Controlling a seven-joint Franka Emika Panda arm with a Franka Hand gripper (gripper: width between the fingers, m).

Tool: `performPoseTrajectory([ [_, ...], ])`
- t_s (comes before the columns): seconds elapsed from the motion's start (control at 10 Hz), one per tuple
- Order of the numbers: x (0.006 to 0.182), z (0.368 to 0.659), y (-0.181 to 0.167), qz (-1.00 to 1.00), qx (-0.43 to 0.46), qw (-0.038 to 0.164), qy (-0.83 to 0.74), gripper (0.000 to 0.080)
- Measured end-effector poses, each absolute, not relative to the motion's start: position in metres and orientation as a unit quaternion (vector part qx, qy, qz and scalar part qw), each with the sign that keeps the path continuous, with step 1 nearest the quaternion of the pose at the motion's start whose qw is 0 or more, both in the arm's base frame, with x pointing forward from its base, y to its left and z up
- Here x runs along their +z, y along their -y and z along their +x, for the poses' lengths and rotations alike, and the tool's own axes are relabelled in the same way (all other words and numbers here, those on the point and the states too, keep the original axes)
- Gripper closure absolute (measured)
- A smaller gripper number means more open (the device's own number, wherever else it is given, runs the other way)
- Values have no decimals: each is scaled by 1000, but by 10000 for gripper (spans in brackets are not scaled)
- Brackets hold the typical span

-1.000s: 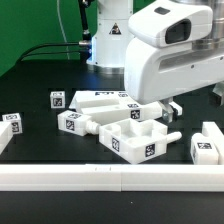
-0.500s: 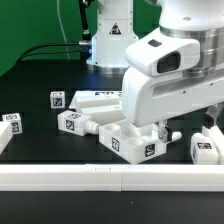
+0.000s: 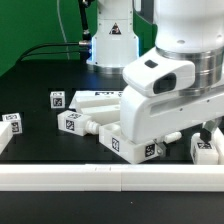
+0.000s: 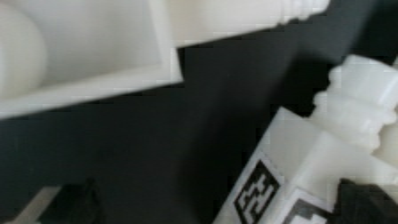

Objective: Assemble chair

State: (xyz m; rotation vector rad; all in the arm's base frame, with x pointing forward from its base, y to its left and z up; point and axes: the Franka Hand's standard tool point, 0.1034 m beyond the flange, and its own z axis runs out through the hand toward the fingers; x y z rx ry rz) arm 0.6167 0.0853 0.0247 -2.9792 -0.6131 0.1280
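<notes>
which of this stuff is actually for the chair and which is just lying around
For the chair:
seat frame
pegged bar
tagged cube
tagged block at the exterior view's left edge
tagged piece at its right edge

Just lying about:
long white rail

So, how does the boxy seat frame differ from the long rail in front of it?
The seat frame is short and boxy; the rail is long and low. The seat frame carries a black-and-white tag; the rail is plain. The arm covers much of the seat frame; the rail lies uncovered. Both are white.
</notes>
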Motion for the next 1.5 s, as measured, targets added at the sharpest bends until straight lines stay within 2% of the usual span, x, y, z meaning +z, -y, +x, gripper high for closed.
performPoseTrajectory([
  [1.0,28,630,-33,-966,19,39,255,150],
  [1.3,42,625,-56,-969,32,42,239,150],
  [1.5,39,623,-72,-972,34,43,231,150],
])
